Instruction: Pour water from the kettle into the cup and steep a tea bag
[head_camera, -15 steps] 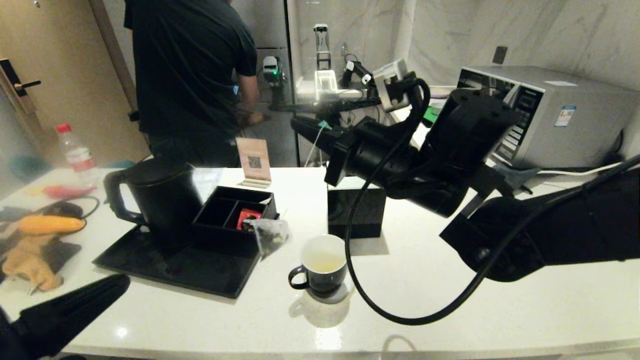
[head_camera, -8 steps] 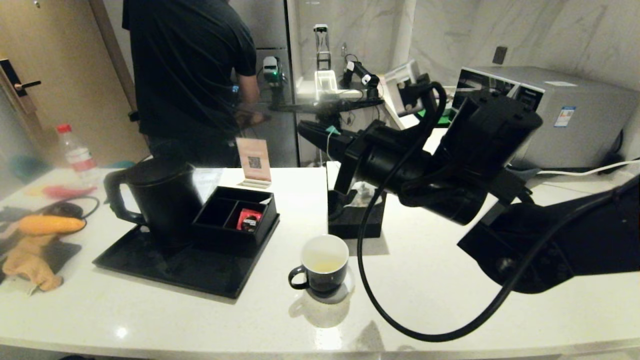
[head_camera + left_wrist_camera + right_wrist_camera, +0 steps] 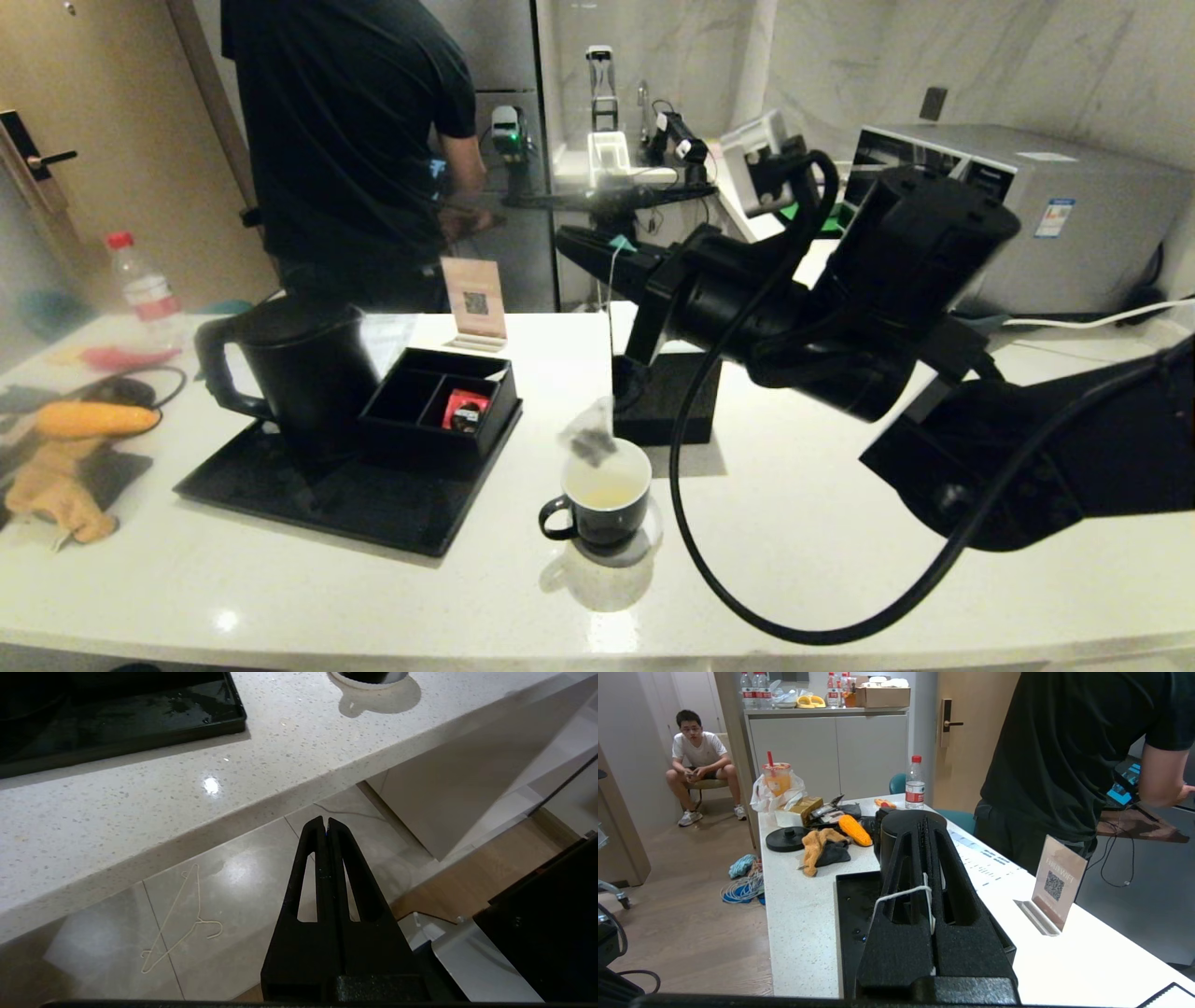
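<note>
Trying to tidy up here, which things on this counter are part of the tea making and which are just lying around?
In use:
cup with water
tea bag, hanging from the right gripper
kettle

Lying about:
tissue box
red packet
QR sign
bottle
microwave

You worked in a hotel-style room mock-up: white speckled stone counter [image 3: 840,523], silver microwave oven [image 3: 1046,210], wooden door [image 3: 971,732].
</note>
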You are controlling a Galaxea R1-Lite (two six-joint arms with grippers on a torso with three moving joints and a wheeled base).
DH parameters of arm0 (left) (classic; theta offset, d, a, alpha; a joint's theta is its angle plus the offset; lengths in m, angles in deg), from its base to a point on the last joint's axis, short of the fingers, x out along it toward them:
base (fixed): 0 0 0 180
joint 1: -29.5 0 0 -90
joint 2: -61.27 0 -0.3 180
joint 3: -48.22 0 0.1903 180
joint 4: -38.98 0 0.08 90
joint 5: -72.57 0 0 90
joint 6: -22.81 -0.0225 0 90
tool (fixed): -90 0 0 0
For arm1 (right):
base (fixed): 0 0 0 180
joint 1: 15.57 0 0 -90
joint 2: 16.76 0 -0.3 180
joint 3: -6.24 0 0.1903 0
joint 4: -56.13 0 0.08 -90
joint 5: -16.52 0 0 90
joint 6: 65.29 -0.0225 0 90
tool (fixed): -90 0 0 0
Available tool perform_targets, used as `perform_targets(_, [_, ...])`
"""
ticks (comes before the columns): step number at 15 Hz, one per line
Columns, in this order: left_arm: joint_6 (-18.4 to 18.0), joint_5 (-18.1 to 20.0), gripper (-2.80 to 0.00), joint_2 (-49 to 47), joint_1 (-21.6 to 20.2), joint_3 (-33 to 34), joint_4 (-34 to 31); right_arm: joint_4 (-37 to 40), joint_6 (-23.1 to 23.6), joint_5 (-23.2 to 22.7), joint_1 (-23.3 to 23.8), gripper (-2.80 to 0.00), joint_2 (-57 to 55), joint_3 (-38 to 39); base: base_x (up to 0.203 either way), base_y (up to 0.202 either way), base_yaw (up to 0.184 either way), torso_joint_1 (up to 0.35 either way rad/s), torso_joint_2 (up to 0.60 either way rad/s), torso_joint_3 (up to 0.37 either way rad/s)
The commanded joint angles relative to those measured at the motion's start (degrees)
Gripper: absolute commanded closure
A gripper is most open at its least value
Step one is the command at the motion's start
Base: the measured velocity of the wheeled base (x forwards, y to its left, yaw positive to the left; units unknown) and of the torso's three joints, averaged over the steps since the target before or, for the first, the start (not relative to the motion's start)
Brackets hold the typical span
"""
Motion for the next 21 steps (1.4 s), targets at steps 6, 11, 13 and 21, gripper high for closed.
perform_targets(6, [0.0, 0.0, 0.00, 0.0, 0.0, 0.0, -0.1, -0.9, 0.0, -0.2, 0.0, 0.00, -0.6, 0.2, 0.000, 0.000, 0.000, 0.000, 0.00, 0.000])
perform_targets(11, [0.0, 0.0, 0.00, -0.1, -2.7, 0.0, -0.1, -2.0, 0.1, -0.2, -0.4, 0.00, -2.4, 0.7, 0.000, 0.000, 0.000, 0.000, 0.00, 0.000])
perform_targets(13, [0.0, 0.0, 0.00, -0.3, -10.0, 0.0, -0.1, -5.0, 0.1, -0.2, -0.9, 0.00, -3.6, 3.0, 0.000, 0.000, 0.000, 0.000, 0.00, 0.000])
perform_targets(21, [0.0, 0.0, 0.00, -0.2, -25.1, 0.0, -0.1, -8.8, 0.0, -0.2, -1.5, 0.00, -4.8, 9.5, 0.000, 0.000, 0.000, 0.000, 0.00, 0.000])
